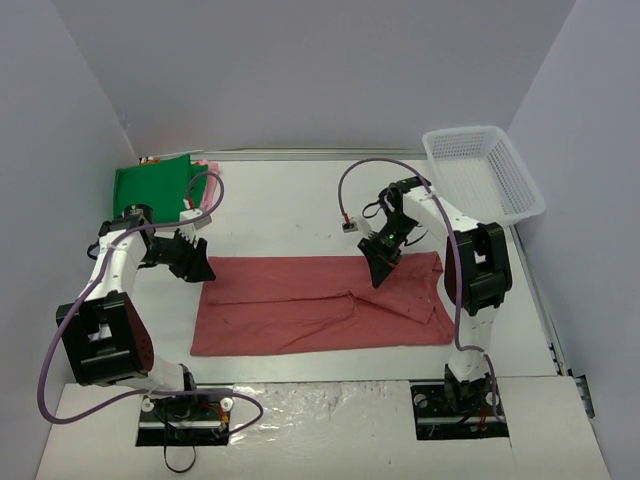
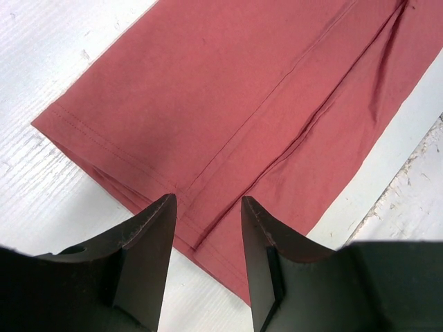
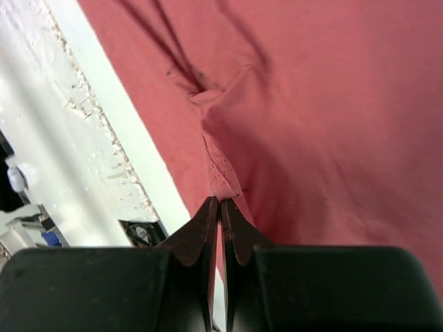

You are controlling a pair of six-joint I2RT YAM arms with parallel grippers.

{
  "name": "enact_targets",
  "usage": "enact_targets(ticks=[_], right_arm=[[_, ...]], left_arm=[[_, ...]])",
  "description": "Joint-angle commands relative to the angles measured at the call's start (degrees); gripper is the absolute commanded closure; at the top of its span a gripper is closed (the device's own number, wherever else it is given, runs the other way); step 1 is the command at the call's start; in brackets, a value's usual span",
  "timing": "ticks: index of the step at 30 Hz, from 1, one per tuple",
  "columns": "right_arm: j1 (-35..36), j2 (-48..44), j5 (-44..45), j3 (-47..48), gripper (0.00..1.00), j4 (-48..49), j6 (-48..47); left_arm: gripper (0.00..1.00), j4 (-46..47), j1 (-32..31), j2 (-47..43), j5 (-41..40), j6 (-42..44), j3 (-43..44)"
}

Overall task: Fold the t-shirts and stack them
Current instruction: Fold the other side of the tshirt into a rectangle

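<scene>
The dusty-red t-shirt [image 1: 320, 305] lies flat across the table's middle, folded into a long band. My left gripper [image 1: 200, 268] hovers open just over the band's far-left corner, where stitched hems [image 2: 138, 173] show between and beyond its tips [image 2: 208, 200]; nothing is in it. My right gripper [image 1: 380, 275] sits over the shirt right of centre, shut on a pinched-up fold of the red cloth [image 3: 221, 169], with creases running away from its tips [image 3: 220, 200]. The bright green t-shirt [image 1: 150, 185] rests folded at the back left, a pale pink edge [image 1: 208, 165] showing beside it.
A white mesh basket [image 1: 483, 172] stands at the back right corner. A small white connector on a purple cable [image 1: 349, 224] is part of my right wrist. Grey walls close the left, back and right sides.
</scene>
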Motion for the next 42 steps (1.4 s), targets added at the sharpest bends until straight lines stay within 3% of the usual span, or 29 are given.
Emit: enact_targets(ticks=[1, 8, 11, 13, 18, 29, 35, 39, 42], right_arm=[[2.23, -2.91, 1.15, -3.13, 1.00, -4.28, -0.91], [7.15, -3.71, 1.50, -8.06, 1.00, -4.28, -0.99], [9.35, -3.27, 1.24, -9.90, 0.94, -4.28, -1.26], [10.75, -2.48, 0.89, -10.52, 0.84, -4.11, -1.78], [11.64, 0.32, -0.95, -10.27, 0.77, -3.66, -2.75], [14.71, 2.27, -4.03, -7.54, 0.69, -4.46, -2.84], [13.84, -2.21, 0.97, -3.41, 0.69, -4.19, 0.06], [9.19, -4.67, 4.22, -4.19, 0.76, -2.09, 2.25], [5.15, -7.04, 8.34, -8.49, 0.90, 1.43, 4.45]], left_arm=[[0.59, -1.48, 0.59, -2.31, 2.42, 1.09, -0.13], [0.59, -1.39, 0.59, -2.49, 2.33, 1.27, -0.66], [0.59, -1.22, 0.59, -2.31, 2.24, 1.09, -0.75], [0.59, -1.13, 0.59, -2.23, 2.24, 1.18, -0.84], [0.59, -1.22, 0.59, -1.87, 2.06, 1.18, -0.92], [0.59, -1.66, 0.59, -2.14, 2.24, 1.44, -1.01], [0.59, -2.01, 0.59, -1.79, 2.59, 1.71, -0.75], [0.59, -2.10, 0.59, -2.14, 2.59, 1.62, -0.84], [0.64, -1.66, 0.50, -1.79, 2.94, 1.71, -0.75]])
